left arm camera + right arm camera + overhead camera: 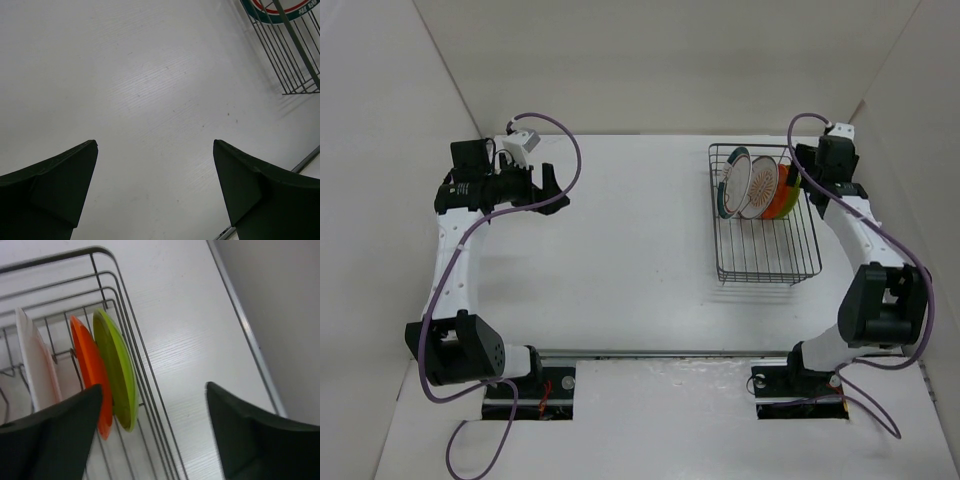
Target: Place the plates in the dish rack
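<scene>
The black wire dish rack stands at the back right of the table. Several plates stand upright in it side by side: green-rimmed white, patterned-centre white, orange and lime-green. My right gripper hovers at the rack's right end, open, nothing between its fingers. In the right wrist view that gripper straddles the rack's end wires, with the lime-green plate and orange plate just left. My left gripper is open over bare table at back left, also empty.
White walls enclose the table on three sides. A metal strip runs along the near edge, and another along the right side beside the rack. The rack's corner shows at the left wrist view's top right.
</scene>
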You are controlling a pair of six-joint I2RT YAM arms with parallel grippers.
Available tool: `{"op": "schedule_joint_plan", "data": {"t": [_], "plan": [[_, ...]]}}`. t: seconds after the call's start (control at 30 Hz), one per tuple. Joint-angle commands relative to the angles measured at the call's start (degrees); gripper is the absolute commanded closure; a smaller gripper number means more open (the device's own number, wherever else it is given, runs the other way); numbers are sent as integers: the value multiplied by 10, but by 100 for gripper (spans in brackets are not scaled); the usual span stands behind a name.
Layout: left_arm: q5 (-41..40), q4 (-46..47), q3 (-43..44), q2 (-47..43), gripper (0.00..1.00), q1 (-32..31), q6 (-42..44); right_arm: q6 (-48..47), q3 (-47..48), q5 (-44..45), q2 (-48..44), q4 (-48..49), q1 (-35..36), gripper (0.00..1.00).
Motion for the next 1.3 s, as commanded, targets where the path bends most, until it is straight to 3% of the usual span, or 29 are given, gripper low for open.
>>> {"op": "schedule_joint_plan", "data": {"t": [0.0, 0.1, 0.27, 0.33, 0.53, 0.63, 0.77, 0.97, 1.27], "plan": [[-39, 30, -8, -34, 0, 1, -14, 17, 43, 29, -88, -12, 0, 1], [-96, 48, -2, -41, 0, 1, -44, 32, 43, 4, -143, -24, 0, 1], [-245, 60, 39, -60, 0, 1, -98, 75, 43, -122, -273, -70, 13, 1], [-310, 60, 66, -67, 0, 1, -115, 75, 52, -115, -293, -123, 39, 1], [-382, 15, 159, -96, 0, 1, -115, 56, 59, -63, -426, -179, 93, 1], [-390, -23, 220, -113, 0, 1, -115, 56, 102, -44, -452, -237, 93, 1], [-378, -36, 229, -168, 0, 1, -115, 45, 126, -6, -478, -300, 93, 1], [-363, -65, 204, -222, 0, 1, -127, 39, 120, -25, -536, -312, 93, 1], [-343, -75, 189, -246, 0, 1, -137, 39, 150, -27, -530, -329, 93, 1]]}}
